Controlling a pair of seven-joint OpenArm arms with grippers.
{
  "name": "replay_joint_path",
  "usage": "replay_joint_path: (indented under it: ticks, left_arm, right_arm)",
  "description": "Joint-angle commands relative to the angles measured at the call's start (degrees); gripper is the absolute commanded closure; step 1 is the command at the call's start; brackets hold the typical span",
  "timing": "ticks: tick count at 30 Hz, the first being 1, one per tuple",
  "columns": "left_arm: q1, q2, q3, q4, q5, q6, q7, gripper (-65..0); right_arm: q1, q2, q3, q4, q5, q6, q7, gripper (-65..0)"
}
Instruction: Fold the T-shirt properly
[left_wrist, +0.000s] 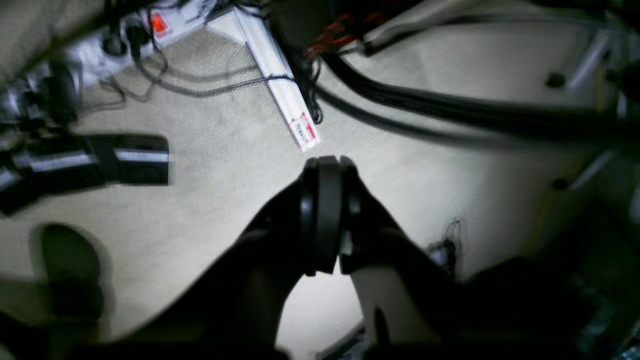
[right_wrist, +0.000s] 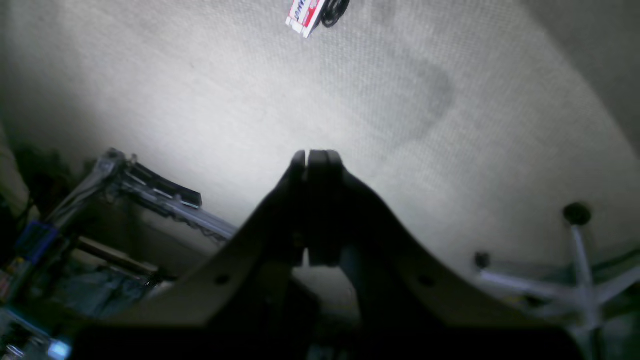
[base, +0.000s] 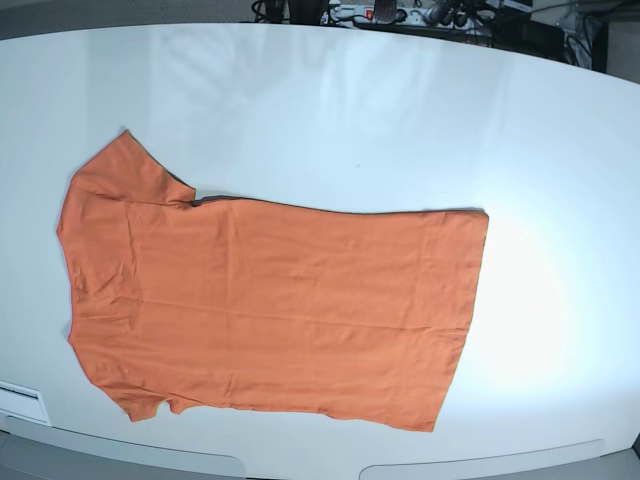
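In the base view the T-shirt (base: 270, 305) lies flat and spread out on the white table (base: 330, 110). It fills the left and middle of the frame, with the sleeves at the left and the hem toward the right. No fold is made yet, so I judge that the whole task is left. No arm appears there. The left gripper (left_wrist: 330, 215) is closed on nothing. The right gripper (right_wrist: 317, 205) is also closed and empty.

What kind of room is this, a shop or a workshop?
Probably a robotics lab or workshop. A lone orange T-shirt lies spread on a bare white table, and a power strip with loose cables sits on grey carpet beside it.
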Motion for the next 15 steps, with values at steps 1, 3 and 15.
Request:
replay_joint_path:
  ticks: [1,3,15]
  left_arm:
    - [2.86,-1.86,-0.09,5.11,1.07,0.02,-0.37,0.0]
    - [6.97,-4.7,-0.92,14.03,4.98,2.14,-0.35,0.0]
    - [14.95,-12.87,-16.09,41.2,25.16,6.01,-0.66,0.0]
  right_arm:
    - [-3.13,1.51,0.04,4.35,0.22,-0.9,0.22,0.0]
    - [-7.8,4.44,0.04,11.91,-1.29,-3.28,0.2,0.0]
    - [-16.08,10.75,0.07,36.33,-25.51,-14.64,-0.61,0.0]
